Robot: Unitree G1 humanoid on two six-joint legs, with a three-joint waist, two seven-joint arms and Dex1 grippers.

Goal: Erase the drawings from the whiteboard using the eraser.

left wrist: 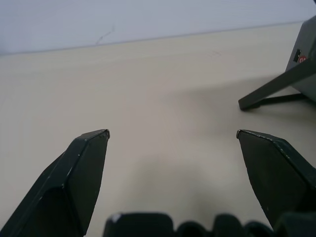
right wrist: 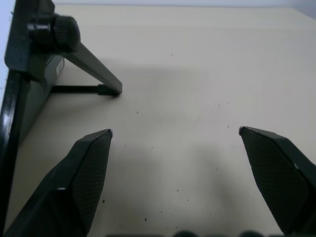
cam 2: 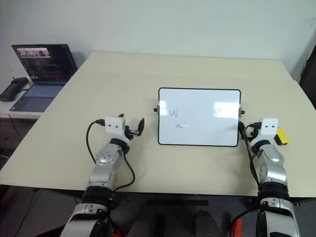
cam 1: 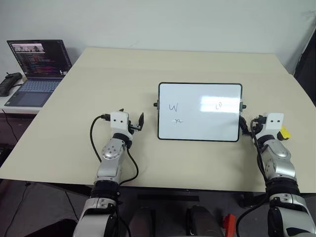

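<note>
Whiteboard [cam 1: 199, 112]: centre of the head views, propped on the beige table [cam 1: 148, 69] by a black rear stand; frame intact, side knobs visible.
Drawings [cam 1: 174, 107]: a "W" at the board's left, a small squiggle just below it, a small loop at the board's right beside a glare patch. All unerased.
Eraser [cam 1: 284, 133]: yellow block at right centre of frame, lying on the table just beside the right wrist housing, not gripped.
Left gripper [cam 1: 134, 122]: lower left of centre, near the board's left edge; fingers spread, nothing between them.
Right gripper [right wrist: 175, 136]: beside the board's right edge; fingers spread wide, bare tabletop between them.
Laptop [cam 1: 37, 69]: upper left, screen lit, on a side surface.
</note>
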